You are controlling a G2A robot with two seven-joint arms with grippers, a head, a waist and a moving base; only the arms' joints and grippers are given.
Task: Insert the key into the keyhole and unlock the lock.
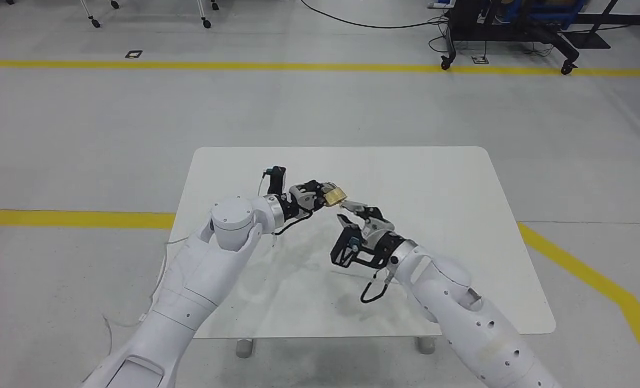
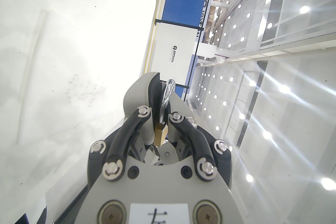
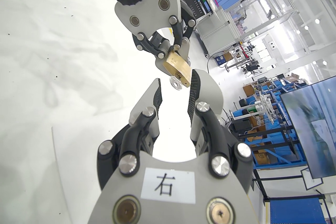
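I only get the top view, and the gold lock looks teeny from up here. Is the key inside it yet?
Observer: It looks so. In the right wrist view the key seems to sit in the bottom of the padlock, with its silver head sticking out.
Operator: Is my right claw grabbing it?
Observer: No. The right gripper is open, with one finger on each side of the key's head.
Operator: How's the other claw holding the lock?
Observer: The left gripper is shut on the padlock and pinches its silver shackle.

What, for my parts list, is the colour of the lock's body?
Brass gold; the lock shows best in the right wrist view.
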